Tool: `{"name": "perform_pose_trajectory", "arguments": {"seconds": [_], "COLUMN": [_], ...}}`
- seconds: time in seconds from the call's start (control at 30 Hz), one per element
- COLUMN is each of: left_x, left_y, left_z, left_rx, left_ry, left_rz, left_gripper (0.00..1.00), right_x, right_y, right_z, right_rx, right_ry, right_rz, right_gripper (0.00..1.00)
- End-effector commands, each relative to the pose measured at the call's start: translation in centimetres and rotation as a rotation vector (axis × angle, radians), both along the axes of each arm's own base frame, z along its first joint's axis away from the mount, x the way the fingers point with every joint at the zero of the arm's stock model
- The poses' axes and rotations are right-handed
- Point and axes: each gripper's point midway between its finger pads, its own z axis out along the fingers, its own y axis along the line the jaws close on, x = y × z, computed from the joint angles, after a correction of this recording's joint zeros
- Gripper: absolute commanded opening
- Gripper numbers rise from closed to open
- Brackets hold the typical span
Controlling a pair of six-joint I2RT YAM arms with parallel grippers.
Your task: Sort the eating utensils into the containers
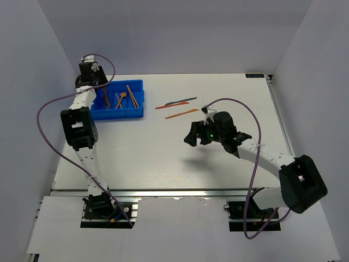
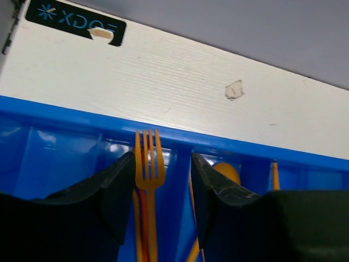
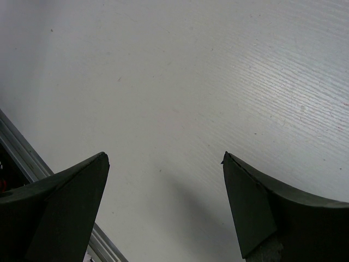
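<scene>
The blue tray (image 1: 124, 114) stands at the table's back left, and its compartments are the containers. My left gripper (image 2: 162, 174) hangs open over its far end. An orange fork (image 2: 148, 164) lies in one compartment between the fingers, close beside the left finger (image 2: 112, 185), with a red utensil under it. The neighbouring compartments hold an orange spoon (image 2: 227, 171) and an orange stick (image 2: 275, 176). On the bare table right of the tray lie a dark grey-blue utensil (image 1: 184, 100), a red one (image 1: 164, 106) and an orange one (image 1: 182, 114). My right gripper (image 1: 192, 135) is open and empty, just below them.
The tray's far rim (image 2: 229, 143) runs close to the table's back edge. A black label (image 2: 76, 19) and a chipped spot (image 2: 234, 90) mark the white board behind it. The right wrist view shows bare table and the metal front rail (image 3: 32, 164).
</scene>
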Motion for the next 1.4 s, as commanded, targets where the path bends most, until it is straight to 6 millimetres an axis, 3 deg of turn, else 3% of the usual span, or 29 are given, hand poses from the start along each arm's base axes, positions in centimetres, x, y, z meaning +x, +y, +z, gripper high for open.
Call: {"name": "perform_pose_trajectory", "arguments": {"seconds": [0.0, 0.13, 0.3, 0.47, 0.53, 0.73, 0.83, 1.07, 1.37], "left_x": [0.1, -0.2, -1.1, -1.4, -0.9, -0.6, -0.4, -0.2, -0.8], "left_y": [-0.8, -0.1, 0.8, 0.9, 0.4, 0.2, -0.2, -0.8, 0.3], "left_z": [3.7, 5.0, 9.0, 7.4, 5.6, 3.2, 2.9, 1.2, -0.6], "left_rx": [0.029, 0.054, 0.080, 0.082, 0.071, 0.077, 0.068, 0.064, 0.105], "left_ry": [-0.041, -0.048, -0.110, -0.075, -0.043, -0.001, -0.001, 0.032, 0.090], "left_rz": [-0.030, 0.018, 0.097, 0.109, 0.092, 0.096, 0.082, 0.074, 0.125], "left_gripper": [0.56, 0.63, 0.64, 0.64, 0.59, 0.47, 0.43, 0.44, 0.33], "right_x": [0.4, 0.5, 0.8, 0.7, 0.6, 0.7, 0.7, 0.8, 0.6], "right_y": [0.7, 0.6, 0.5, 0.6, 0.6, 0.4, 0.5, 0.5, 0.4], "right_z": [1.2, 1.3, 1.0, 0.7, 0.5, 0.5, 0.4, 0.4, 0.6], "right_rx": [0.029, 0.028, 0.011, 0.019, 0.015, 0.007, 0.010, 0.011, 0.010], "right_ry": [-0.039, -0.042, -0.043, -0.032, -0.030, -0.035, -0.030, -0.030, -0.035], "right_rz": [0.023, 0.019, 0.002, 0.008, 0.009, 0.004, 0.006, 0.007, 0.008], "right_gripper": [0.89, 0.89, 0.89, 0.89, 0.89, 0.89, 0.89, 0.89, 0.89]}}
